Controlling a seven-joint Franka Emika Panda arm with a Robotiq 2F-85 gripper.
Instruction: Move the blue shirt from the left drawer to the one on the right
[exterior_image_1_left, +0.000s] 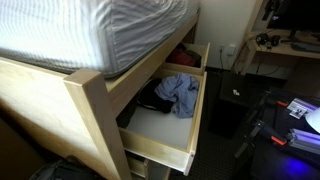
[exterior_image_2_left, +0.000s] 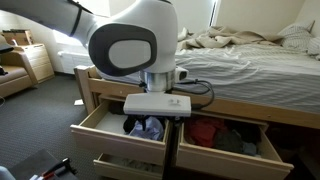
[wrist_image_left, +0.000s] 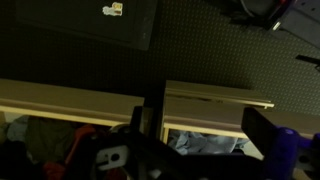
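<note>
Dark carpet floor (exterior_image_2_left: 40, 118); wooden bed frame (exterior_image_1_left: 95, 115) on it, drawers (exterior_image_2_left: 115, 143) open.

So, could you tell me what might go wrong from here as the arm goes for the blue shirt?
1. The blue shirt lies against a dark garment in the left drawer, so the open gripper may lift both.
2. The right drawer already holds red clothes; the shirt could drape over its front.
3. The bed rail sits just above the drawers, so the arm might hit it.
</note>
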